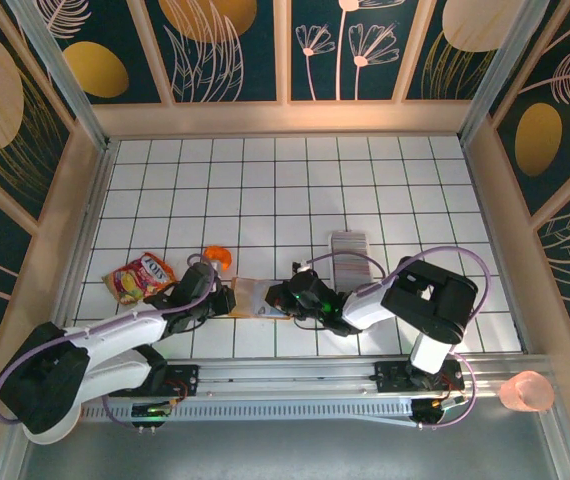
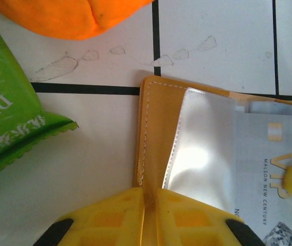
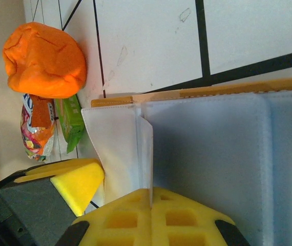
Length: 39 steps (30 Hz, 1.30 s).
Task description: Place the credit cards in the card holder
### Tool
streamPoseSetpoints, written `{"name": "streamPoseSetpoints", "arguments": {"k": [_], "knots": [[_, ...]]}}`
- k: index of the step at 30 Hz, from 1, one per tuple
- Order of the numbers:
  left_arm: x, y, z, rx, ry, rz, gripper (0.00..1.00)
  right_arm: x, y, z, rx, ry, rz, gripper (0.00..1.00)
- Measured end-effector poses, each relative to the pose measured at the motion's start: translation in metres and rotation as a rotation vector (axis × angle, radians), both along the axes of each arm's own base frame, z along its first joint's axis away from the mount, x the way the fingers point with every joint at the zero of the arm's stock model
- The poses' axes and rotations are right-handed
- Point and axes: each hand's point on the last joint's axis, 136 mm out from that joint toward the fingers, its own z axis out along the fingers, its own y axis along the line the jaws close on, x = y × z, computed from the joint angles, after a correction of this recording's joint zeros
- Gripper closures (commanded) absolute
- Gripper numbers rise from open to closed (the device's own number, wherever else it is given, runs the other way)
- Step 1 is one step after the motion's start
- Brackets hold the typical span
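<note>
1. The card holder (image 1: 257, 298) lies open on the counter (image 1: 265, 190) between my two claws. Its tan cover is down and its pale grey-blue pockets face up.
2. My left claw (image 2: 146, 197) is still closing on the cover's stitched edge, with a sliver of tan between its pads. My right claw (image 3: 151, 197) pinches one pale inner leaf and lifts it off the rest.
3. The credit cards (image 1: 348, 252) stand edge-on as a striped row just beyond the right claw, apart from the holder. Neither claw carries one. In the left wrist view a face printed VIP shows under the clear sleeve (image 2: 202, 143); I cannot tell whether it is one of the task's cards.
4. Main risk, as I judge it: both claws are occupied. To fetch a card the right one must drop the leaf, and the pocket may fall flat and close.
5. The left grip sits at the cover's very edge. If the right claw tugs, the cover could slip out and the holder slide on the smooth counter.
6. The two claw tips work very near each other, so a careless reach could knock them together.
7. An orange lump (image 1: 218, 258), a green packet (image 2: 13, 123) and a snack packet (image 1: 137, 277) crowd the holder's left side. A sliding holder or a swinging left arm would shove them.
</note>
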Motion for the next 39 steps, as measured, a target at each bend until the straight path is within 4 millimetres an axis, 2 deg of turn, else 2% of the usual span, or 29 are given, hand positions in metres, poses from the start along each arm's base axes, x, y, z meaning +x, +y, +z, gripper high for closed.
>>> {"name": "streamPoseSetpoints", "arguments": {"k": [3, 16, 28, 39], "knots": [[0.001, -0.001, -0.001, 0.007, 0.004, -0.003, 0.91, 0.001, 0.001, 0.001, 0.01, -0.005, -0.001, 1.0], [0.006, -0.004, -0.001, 0.036, 0.0, -0.008, 0.94, -0.003, -0.003, 0.001, 0.153, -0.032, -0.003, 1.0], [0.012, -0.008, -0.002, 0.047, 0.001, -0.009, 0.96, -0.002, -0.004, 0.012, 0.214, -0.067, -0.009, 1.0], [0.012, -0.009, -0.002, 0.046, -0.003, -0.012, 0.96, 0.0, -0.002, 0.007, 0.21, -0.067, -0.008, 1.0]]}}
